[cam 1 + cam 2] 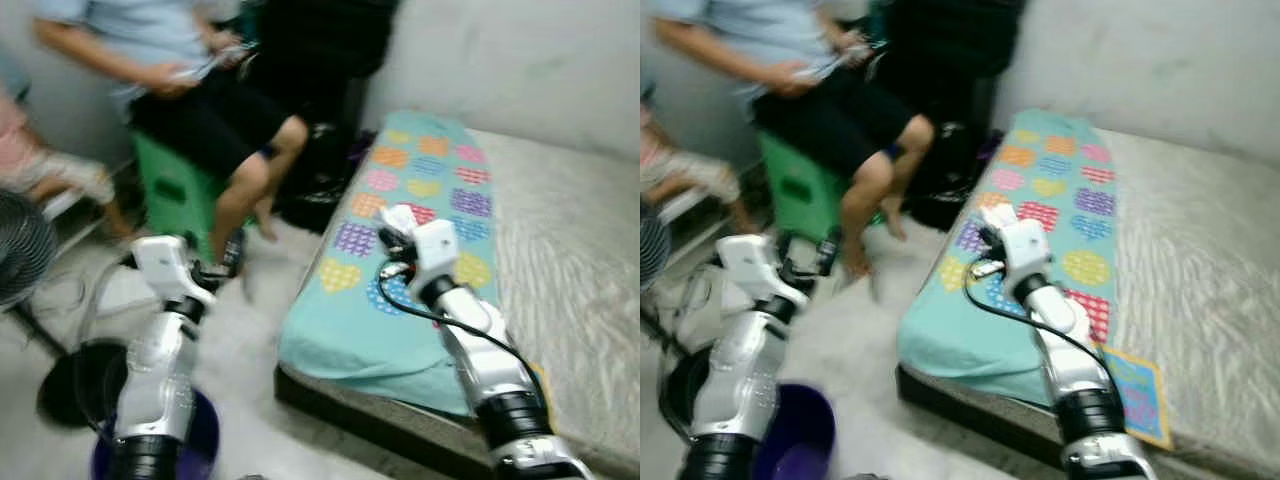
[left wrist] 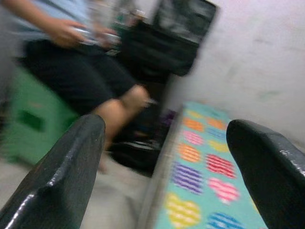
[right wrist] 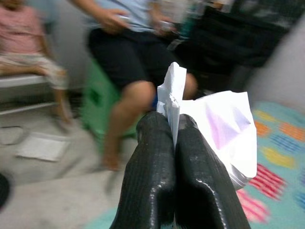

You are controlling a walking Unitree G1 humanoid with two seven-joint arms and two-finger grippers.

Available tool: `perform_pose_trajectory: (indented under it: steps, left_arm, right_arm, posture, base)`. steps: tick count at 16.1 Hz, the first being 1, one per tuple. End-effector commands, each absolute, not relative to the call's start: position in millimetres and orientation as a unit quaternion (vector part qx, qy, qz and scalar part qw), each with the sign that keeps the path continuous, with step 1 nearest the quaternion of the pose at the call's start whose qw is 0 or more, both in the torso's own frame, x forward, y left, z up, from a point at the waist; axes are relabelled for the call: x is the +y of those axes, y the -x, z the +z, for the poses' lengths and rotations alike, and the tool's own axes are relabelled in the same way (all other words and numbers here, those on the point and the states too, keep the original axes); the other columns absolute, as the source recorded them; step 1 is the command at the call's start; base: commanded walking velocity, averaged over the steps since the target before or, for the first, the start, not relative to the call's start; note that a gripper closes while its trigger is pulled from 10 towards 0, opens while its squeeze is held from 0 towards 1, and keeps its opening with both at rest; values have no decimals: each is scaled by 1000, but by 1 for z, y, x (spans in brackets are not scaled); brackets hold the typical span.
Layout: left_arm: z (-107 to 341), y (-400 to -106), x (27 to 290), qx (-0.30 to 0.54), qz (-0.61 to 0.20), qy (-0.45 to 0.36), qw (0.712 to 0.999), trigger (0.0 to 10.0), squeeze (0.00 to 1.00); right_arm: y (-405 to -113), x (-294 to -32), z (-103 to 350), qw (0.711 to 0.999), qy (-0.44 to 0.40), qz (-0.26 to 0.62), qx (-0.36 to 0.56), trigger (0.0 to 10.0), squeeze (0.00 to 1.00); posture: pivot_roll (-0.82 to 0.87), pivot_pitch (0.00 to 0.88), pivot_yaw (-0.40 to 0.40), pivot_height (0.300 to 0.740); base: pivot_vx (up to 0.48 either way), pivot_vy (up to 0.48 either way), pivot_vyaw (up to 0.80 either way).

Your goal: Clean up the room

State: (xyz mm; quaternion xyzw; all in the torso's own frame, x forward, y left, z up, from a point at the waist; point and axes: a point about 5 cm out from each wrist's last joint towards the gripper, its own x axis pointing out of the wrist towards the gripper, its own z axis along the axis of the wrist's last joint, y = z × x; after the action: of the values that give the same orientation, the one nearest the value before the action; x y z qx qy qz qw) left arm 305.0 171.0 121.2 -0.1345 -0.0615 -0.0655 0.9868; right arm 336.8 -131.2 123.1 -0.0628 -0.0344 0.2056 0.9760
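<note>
A crumpled white paper (image 3: pixel 220 125) is pinched tight between the two black fingers (image 3: pixel 152 176) of the right gripper (image 1: pixel 392 238). The paper sticks up and out past the fingertips, and it has a faint pink patch on it. The right gripper holds it up in the air over the near end of the bed (image 1: pixel 570 260), above a teal blanket (image 1: pixel 345 330) with bright hearts in yellow, purple, pink, orange and blue. The blanket covers the left side of the bed and hangs down over its edge. The rest of the bed is a pale grey sheet (image 1: pixel 570 200), and a small flat card with blue and yellow on it (image 1: pixel 1135 392) lies on it near the front edge. The left gripper (image 1: pixel 222 266) is held up over the floor, to the left of the bed, and its two fingers (image 2: pixel 62 171) are spread wide apart with nothing between them. Below the left arm sits a dark purple bucket (image 1: pixel 800 435) on the pale floor (image 1: pixel 250 350). Further back a person (image 1: pixel 175 85) in a light blue shirt and black shorts sits on a green stool (image 1: pixel 175 190). Part of a round fan (image 1: pixel 20 245) shows at the far left. The pictures are a bit blurry.
</note>
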Motion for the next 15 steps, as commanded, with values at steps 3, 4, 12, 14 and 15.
perform_pose_trajectory:
  steps: [3, 4, 12, 14, 15]
  left_arm:
    - [122, -304, 169, -63, -64, 134, 987, 10000, 0]
    - [122, -303, 169, -64, -63, 134, 987, 10000, 0]
    - [126, -290, 169, -68, -66, 113, 989, 10000, 0]
    - [123, -286, 169, -63, -64, 113, 989, 10000, 0]
    - [122, -284, 169, -61, -64, 114, 989, 10000, 0]
  right_arm:
    - [-340, -131, 130, 974, 73, 210, -46, 10000, 0]
    - [-339, -131, 130, 974, 73, 211, -47, 10000, 0]
    - [-337, -127, 134, 972, 71, 215, -56, 10000, 0]
    - [-332, -126, 129, 973, 57, 218, -48, 10000, 0]
    - [-330, -126, 126, 973, 58, 218, -45, 10000, 0]
  posture:
    - [-31, 0, -6, 740]
    - [-34, 0, -5, 740]
    - [-30, 0, -3, 740]
    - [-27, 0, -9, 740]
    - [-27, 0, -11, 740]
  base:
    - [0, 0, 800]
    - [0, 0, 800]
    - [0, 0, 778]
    - [0, 0, 219]
    - [0, 0, 0]
